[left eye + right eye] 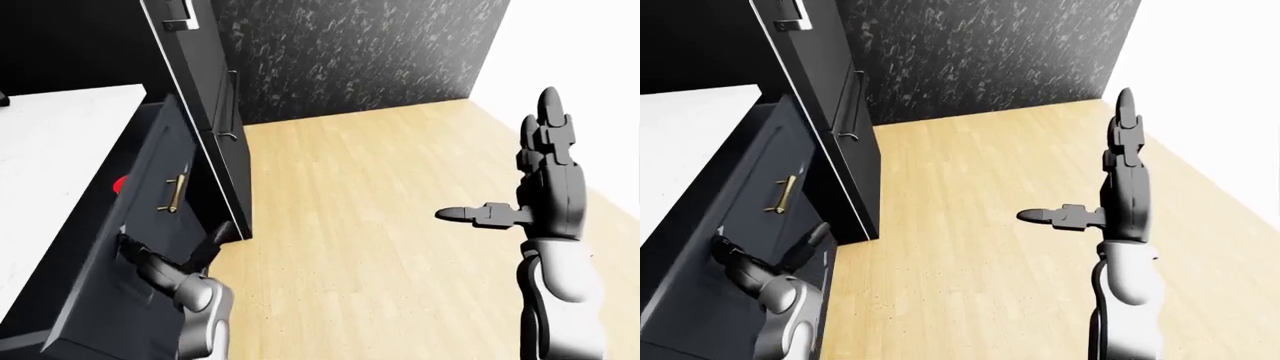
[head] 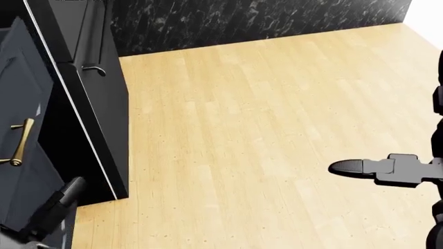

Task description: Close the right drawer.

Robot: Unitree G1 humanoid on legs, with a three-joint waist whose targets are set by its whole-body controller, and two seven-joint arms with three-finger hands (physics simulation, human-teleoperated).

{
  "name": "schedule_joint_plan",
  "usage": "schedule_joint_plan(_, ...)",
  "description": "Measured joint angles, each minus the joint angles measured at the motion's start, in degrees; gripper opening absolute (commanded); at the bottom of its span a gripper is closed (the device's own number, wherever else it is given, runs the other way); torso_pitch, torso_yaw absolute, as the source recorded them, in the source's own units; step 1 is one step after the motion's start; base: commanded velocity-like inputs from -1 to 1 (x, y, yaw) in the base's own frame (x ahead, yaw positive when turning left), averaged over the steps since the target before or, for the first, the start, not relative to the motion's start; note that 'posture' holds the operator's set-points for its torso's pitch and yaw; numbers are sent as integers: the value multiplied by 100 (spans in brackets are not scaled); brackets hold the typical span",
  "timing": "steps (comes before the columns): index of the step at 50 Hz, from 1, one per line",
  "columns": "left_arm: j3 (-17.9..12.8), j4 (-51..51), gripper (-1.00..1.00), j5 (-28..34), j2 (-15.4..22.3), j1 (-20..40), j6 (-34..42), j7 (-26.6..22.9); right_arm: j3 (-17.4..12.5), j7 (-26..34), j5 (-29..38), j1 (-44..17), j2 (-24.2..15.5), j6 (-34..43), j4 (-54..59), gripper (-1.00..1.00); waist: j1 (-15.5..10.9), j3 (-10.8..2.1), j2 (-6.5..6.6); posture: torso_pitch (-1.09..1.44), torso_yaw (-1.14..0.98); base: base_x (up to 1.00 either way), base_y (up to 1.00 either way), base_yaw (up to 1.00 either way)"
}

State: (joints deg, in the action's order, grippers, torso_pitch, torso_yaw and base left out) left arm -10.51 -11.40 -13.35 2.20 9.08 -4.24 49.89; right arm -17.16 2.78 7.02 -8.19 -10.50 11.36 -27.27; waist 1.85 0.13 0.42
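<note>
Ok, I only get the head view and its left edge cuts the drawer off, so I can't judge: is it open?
Observer: Yes. In the left-eye view the drawer front stands out from the white counter, and something red shows inside.
Operator: Where's my left hand?
Observer: The left hand lies against that front, below the brass handle.
Operator: And the right?
Observer: The right hand is raised over the floor, fingers open, touching nothing.
</note>
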Motion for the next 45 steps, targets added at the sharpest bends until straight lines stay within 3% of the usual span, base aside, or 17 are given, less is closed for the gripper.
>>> schedule_joint_plan(45,-767,-505,100,-917,786,344,136,554,61,25,36,-12,16,-39,38,100,24,72,30,0,0,0,0,0)
